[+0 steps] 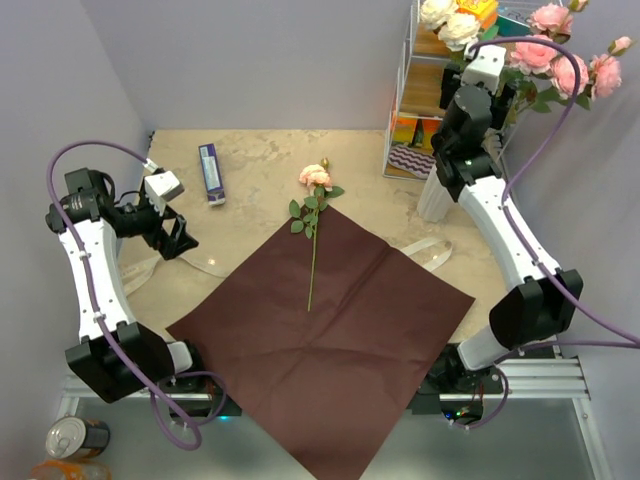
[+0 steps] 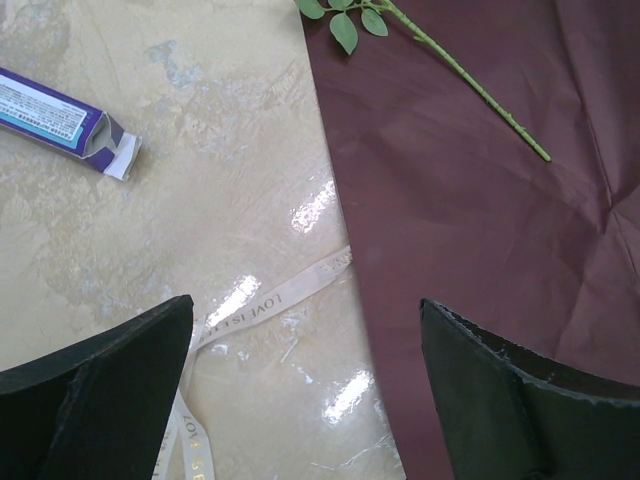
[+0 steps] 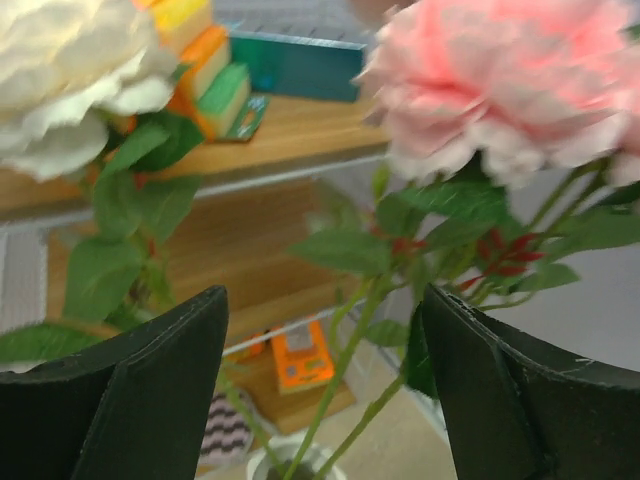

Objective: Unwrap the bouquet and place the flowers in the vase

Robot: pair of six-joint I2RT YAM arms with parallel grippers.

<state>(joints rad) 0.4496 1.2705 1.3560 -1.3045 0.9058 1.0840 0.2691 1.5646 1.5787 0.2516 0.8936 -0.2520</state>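
A robot lab cell: plain lilac walls [image 1: 250, 60] box in a marble-look desk [image 1: 262, 168], with cabled left arm [image 1: 95, 272] and right arm [image 1: 506, 236] bolted to an aluminium rail [image 1: 545, 373].

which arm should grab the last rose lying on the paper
Right, probably. The left gripper is open, well above the desk beside the maroon paper, with the stem of the rose in its wrist view. The right gripper is open too, up among the blooms over the vase.
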